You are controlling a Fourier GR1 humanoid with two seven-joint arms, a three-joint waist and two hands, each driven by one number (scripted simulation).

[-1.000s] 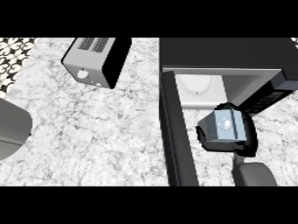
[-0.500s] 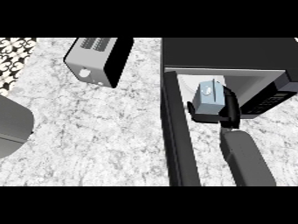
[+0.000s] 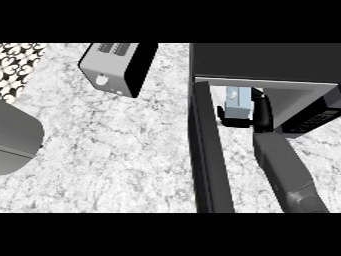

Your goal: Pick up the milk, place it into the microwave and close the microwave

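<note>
We are observing the robot's black right hand clamping the pale blue-grey, box-shaped milk carton: its fingers are curling down the carton's right side and its thumb is pressing the left side. The carton is sitting in the open mouth of the black, flat-topped rectangular microwave, against the light inner cavity; we cannot tell whether it is resting on the cavity floor. The microwave's dark, slab-like door is standing open and showing edge-on, running toward the view's lower edge just left of the carton. The smooth grey right forearm is reaching up from the lower edge to the cavity, beside the door. All of this is standing on the white-and-grey marbled stone counter. A boxy toaster with a brushed silver face, black side and slotted top is standing well apart to the left. A black-and-white patterned tile area is filling the upper left corner. A large smooth grey rounded shape is occupying the left edge. We are finding no readable writing on the carton or either appliance.
</note>
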